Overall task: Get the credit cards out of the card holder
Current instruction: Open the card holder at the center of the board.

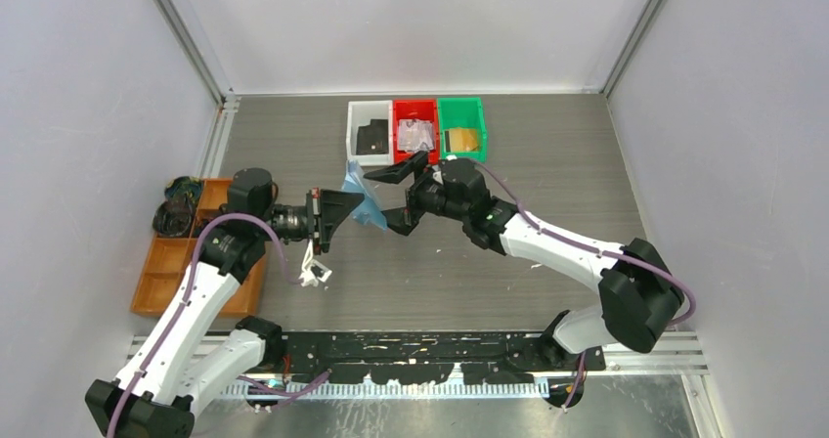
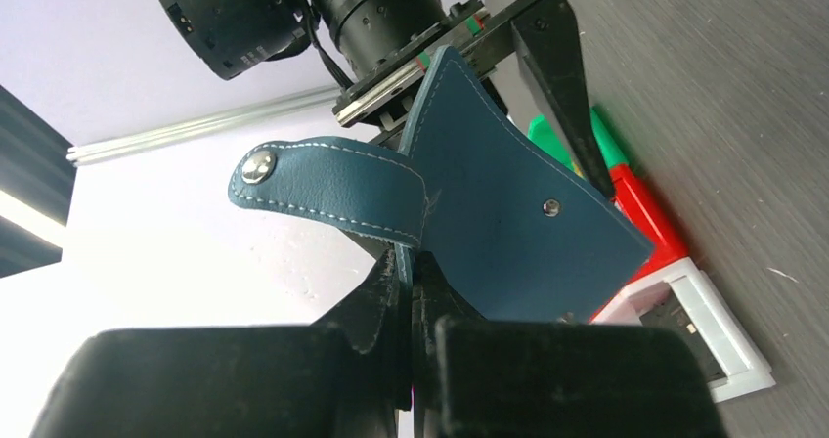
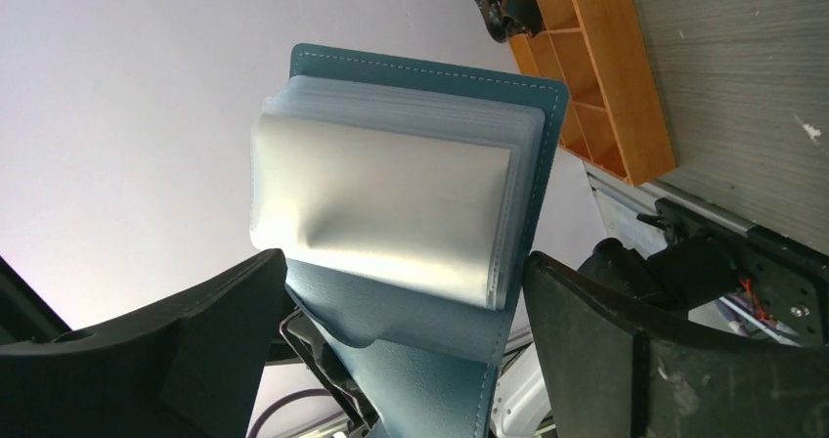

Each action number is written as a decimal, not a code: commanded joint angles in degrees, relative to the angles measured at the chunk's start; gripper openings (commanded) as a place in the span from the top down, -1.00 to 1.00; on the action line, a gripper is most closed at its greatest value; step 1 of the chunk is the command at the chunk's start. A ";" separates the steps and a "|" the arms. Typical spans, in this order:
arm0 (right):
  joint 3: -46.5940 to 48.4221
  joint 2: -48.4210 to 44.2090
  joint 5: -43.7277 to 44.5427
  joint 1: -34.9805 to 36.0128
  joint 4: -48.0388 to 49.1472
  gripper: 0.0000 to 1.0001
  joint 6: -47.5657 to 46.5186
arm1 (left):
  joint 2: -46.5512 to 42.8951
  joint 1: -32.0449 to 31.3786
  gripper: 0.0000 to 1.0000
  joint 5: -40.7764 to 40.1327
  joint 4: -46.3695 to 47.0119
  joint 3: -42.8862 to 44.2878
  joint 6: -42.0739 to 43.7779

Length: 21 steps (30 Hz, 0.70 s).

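Note:
The blue card holder (image 1: 364,199) hangs in the air, and my left gripper (image 1: 352,206) is shut on its lower edge (image 2: 508,223). Its tab with the snap button (image 2: 332,189) curls off to the left. My right gripper (image 1: 396,196) is open, with one finger on each side of the holder and touching neither side. The holder's pale inner sleeves (image 3: 391,198) face this gripper (image 3: 403,262) and shine silvery; I cannot tell whether a card is in them. Credit cards lie in the bins: a black one (image 1: 371,140), a silvery one (image 1: 415,135) and a gold one (image 1: 461,141).
White (image 1: 353,115), red (image 1: 415,105) and green (image 1: 461,103) bins stand in a row at the back of the table. An orange-brown compartment tray (image 1: 161,272) with dark cables in it sits at the left. A small white object (image 1: 315,274) hangs by a cable from the left arm.

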 commanded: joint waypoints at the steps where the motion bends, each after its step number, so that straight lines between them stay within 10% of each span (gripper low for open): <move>1: -0.29 -1.65 4.19 2.23 5.30 -0.91 5.40 | -0.32 -0.24 1.00 0.52 6.25 2.24 20.06; 12: -2.80 -9.50 8.54 2.31 -7.37 -0.95 4.27 | 0.76 -0.22 1.00 -1.71 9.31 2.27 18.80; 21: 2.04 -0.95 12.16 3.55 2.68 -0.74 9.41 | 0.66 -0.24 1.00 -2.43 11.68 2.58 16.21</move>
